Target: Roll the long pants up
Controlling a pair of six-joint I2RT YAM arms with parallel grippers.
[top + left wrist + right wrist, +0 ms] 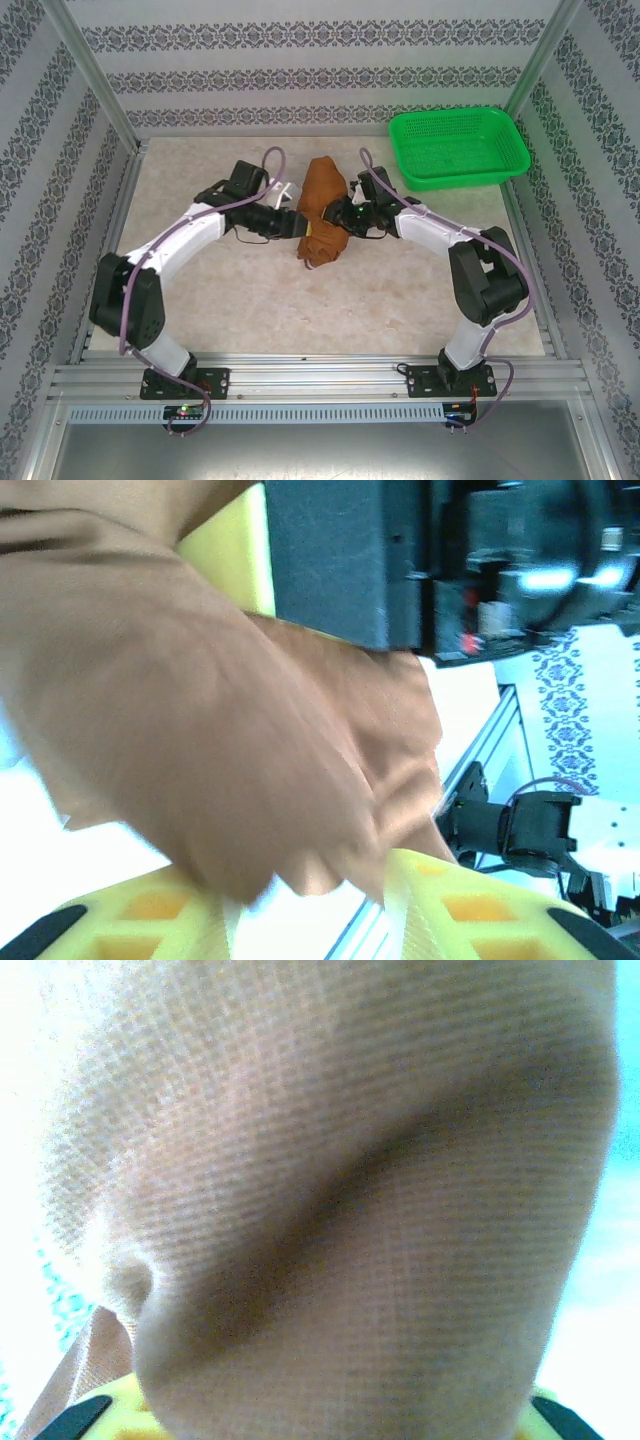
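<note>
pants (pixel 322 200) held up off the table, bunched | left gripper (pixel 303 229) sitting part-open around them (actual hold: cannot tell); right gripper (pixel 336 213) pinching pants | green basket (pixel 455 150) sitting far right

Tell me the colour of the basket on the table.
The basket is bright green, seen best in the top external view.

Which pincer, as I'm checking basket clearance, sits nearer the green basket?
The right pincer, on the side of the long pants facing the green basket; the left pincer is on the opposite side.
</note>
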